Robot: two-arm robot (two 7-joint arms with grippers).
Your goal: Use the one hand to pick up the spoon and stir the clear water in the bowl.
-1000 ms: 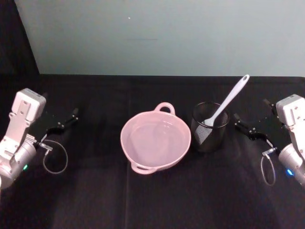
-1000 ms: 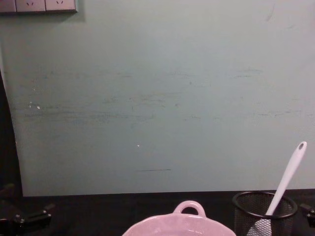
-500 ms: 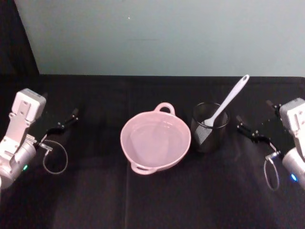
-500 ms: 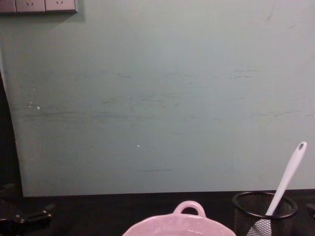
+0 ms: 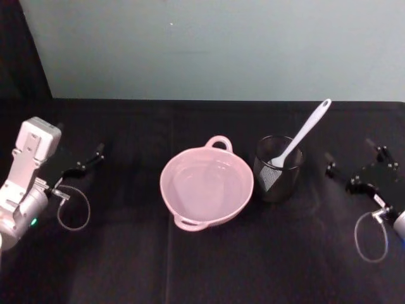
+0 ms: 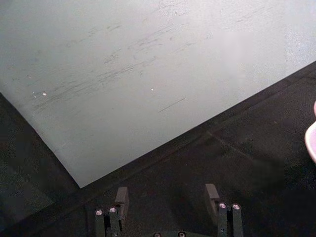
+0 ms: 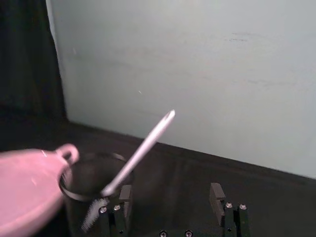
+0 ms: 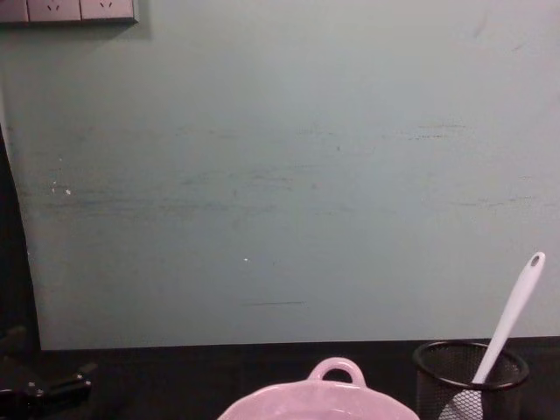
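Spoon (image 5: 304, 130) leans in the mesh cup (image 5: 278, 180), just right of the bowl (image 5: 245, 180) mid-table (image 5: 190, 272). My right gripper (image 7: 170, 191) is near the right edge, fingers apart and empty. Left gripper (image 6: 166, 193) is parked at the left edge, fingers apart.

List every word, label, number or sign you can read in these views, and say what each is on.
No text can be read anywhere.
The bowl, spoon and mesh cup carry no print.
The wall sockets show slots but no legible marking.
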